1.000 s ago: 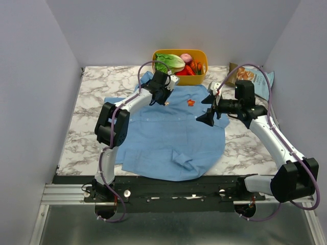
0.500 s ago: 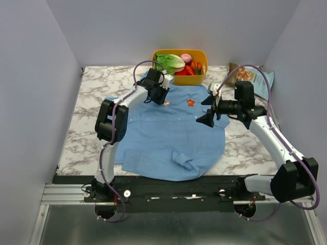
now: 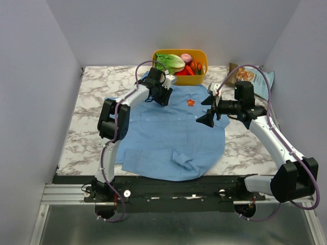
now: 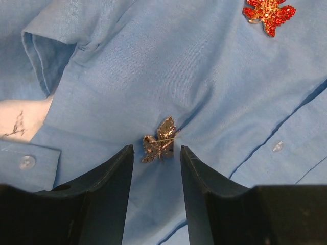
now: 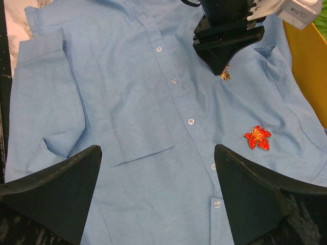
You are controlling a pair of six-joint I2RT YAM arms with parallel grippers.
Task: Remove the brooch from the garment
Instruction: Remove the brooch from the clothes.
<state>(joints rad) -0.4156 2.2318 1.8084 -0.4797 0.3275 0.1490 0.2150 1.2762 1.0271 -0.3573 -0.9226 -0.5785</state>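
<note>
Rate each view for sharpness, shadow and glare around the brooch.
Left wrist: brooch sharp and glinting, left fingers dark. Right wrist: garment evenly lit, right fingers soft-edged. Top external: soft even light, no glare, brooch too small to resolve.

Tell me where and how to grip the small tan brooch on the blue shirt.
Pinch the brooch across its narrow leaf body, coming down at a slant with the left gripper. It lies flat on the garment, so its edges probably give the only purchase; the open jaws straddle it.
</note>
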